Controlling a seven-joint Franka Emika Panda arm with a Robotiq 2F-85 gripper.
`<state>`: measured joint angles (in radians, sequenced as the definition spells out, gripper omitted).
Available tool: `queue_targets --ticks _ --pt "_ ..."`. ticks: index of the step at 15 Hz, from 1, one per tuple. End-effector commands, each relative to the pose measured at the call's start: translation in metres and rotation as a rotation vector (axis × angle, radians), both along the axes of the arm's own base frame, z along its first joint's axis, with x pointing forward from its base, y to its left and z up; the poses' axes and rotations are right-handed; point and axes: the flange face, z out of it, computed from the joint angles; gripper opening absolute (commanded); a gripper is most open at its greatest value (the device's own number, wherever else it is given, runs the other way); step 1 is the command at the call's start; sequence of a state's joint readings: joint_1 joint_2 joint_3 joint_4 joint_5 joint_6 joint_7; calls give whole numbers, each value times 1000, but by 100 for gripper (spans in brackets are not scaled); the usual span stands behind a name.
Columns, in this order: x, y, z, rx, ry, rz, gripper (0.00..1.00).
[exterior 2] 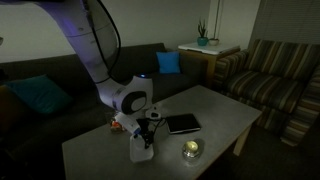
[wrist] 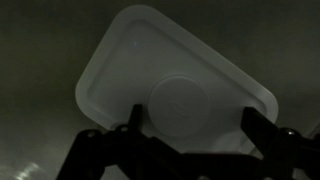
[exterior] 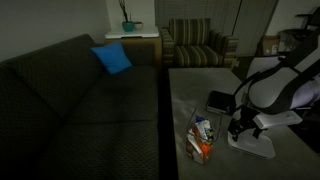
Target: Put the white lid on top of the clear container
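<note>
The white lid (wrist: 170, 70) lies flat on the grey table and fills the wrist view, with a round raised disc near its middle. My gripper (wrist: 192, 125) hovers just over it, open, with one dark finger at each side of the disc and nothing between them. In both exterior views the gripper (exterior: 239, 128) (exterior 2: 143, 135) points down at the lid (exterior: 258, 145) (exterior 2: 140, 152). The clear container (exterior: 203, 138), with orange, red and white items inside, stands on the table a short way from the lid. The arm hides most of it in the view from the opposite side.
A black flat square object (exterior: 221, 100) (exterior 2: 183, 124) lies on the table (exterior: 190, 90) beyond the gripper. A small round shiny dish (exterior 2: 191, 149) sits near the table's edge. A dark sofa (exterior: 70, 100) runs along one side of the table, and a striped armchair (exterior: 195, 45) stands at its end.
</note>
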<state>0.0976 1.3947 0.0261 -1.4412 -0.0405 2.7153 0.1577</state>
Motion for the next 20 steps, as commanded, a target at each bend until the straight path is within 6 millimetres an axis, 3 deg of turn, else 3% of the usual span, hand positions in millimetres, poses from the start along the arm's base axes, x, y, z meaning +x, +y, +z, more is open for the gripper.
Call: queue_targets --ticks 1,4,5,6,12,20 --pt "-15 -6 -4 14 5 -47 100" --pt "-19 -9 -3 23 -9 -78 100" --pt "-20 -10 -3 28 -15 -84 93" --pt "-22 -10 -2 32 -20 -91 74" --pt "-27 -14 6 41 -33 -113 31" --pt "-22 -15 9 39 -33 -92 29"
